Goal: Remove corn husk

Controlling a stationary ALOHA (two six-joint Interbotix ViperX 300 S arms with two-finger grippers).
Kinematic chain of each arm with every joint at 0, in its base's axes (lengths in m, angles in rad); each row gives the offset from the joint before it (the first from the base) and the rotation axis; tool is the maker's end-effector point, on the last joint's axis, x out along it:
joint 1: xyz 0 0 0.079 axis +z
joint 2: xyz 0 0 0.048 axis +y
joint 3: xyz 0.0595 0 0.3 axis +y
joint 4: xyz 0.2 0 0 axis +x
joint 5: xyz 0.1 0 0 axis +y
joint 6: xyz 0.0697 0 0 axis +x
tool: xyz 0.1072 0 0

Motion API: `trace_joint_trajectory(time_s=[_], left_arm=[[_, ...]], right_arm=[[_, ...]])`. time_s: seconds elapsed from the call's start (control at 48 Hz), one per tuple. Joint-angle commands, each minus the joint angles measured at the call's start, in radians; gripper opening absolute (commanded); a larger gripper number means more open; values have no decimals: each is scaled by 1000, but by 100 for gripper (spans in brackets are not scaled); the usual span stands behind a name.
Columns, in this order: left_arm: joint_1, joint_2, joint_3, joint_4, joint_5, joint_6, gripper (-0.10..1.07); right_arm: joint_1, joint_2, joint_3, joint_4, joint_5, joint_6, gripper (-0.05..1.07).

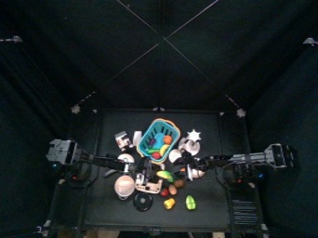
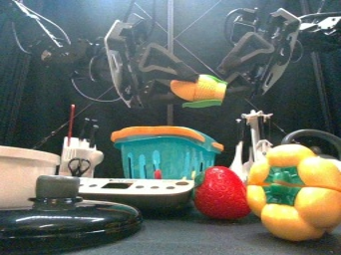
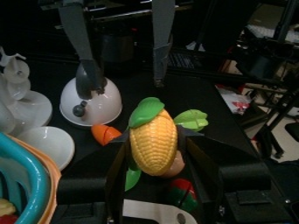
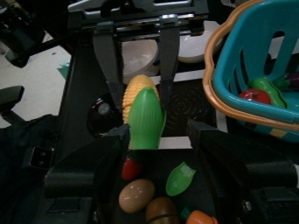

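Note:
The corn hangs in the air above the table's middle. My left gripper is shut on the yellow cob, whose green husk leaves fold out at its far end. In the right wrist view the long husk leaf lies over the cob, between the widely open jaws of my right gripper; I cannot tell whether they touch it. From the front, the left gripper holds the corn from the left and the right gripper hangs close on its right.
A teal basket with toy food stands behind the corn. In front stand a yellow bell pepper, a strawberry, a black pot lid and a white bowl. A white kettle and loose toy vegetables lie below.

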Motion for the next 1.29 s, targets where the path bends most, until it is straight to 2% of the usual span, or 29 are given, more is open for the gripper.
trace_joint_trajectory(time_s=[0.0,0.188,0.688,1.271], left_arm=[[5,-8,-14,21,-5,20,66],[5,-6,-25,23,-6,58,66],[8,-3,-34,23,-5,58,66],[8,2,-40,20,-5,60,66]], right_arm=[[9,-5,-17,0,-6,0,88],[11,6,-20,3,-5,0,88],[26,54,-58,0,-3,0,87],[29,81,-61,-2,-5,0,87]])
